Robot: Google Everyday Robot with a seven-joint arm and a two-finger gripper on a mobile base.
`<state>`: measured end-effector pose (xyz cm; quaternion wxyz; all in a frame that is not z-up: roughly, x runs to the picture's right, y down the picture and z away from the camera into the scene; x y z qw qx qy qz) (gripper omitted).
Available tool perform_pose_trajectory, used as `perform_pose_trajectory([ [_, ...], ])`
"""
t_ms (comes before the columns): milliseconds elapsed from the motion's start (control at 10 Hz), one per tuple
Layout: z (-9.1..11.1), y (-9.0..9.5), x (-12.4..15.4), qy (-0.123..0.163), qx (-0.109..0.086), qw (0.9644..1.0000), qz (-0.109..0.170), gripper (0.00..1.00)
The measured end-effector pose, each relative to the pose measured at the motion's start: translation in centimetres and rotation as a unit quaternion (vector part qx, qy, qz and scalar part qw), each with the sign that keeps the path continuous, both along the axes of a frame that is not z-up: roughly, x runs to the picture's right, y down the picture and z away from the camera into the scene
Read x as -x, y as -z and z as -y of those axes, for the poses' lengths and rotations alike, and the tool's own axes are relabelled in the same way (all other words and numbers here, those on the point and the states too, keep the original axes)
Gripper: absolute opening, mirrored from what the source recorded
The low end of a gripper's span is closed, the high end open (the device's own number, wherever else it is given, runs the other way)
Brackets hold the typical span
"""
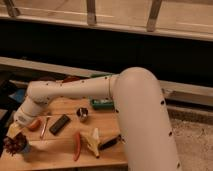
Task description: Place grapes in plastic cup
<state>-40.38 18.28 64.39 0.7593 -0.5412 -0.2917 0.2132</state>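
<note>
While the grapes (15,144) sit directly over the plastic cup (23,149), I open the gripper (15,134) just above them.

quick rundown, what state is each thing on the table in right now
gripper: at the table's left end, just above the grapes
grapes: sitting in the top of the plastic cup
plastic cup: upright, near the table's front left corner
metal cup: upright, mid-table
chili pepper: lying flat
banana: lying flat, partly peeled
black bar: lying flat
</note>
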Motion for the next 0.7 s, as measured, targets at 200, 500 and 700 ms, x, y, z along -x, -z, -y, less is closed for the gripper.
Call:
perform_pose_trajectory([
  [200,-0.2,-0.5,0.2,-0.003,0.003,1.0,-0.005,0.8],
  [500,-0.1,-1.3,0.0,-0.011,0.004,0.9998,-0.013,0.8],
  [700,0.1,-1.4,-0.2,-0.016,-0.001,0.9997,-0.018,0.8],
])
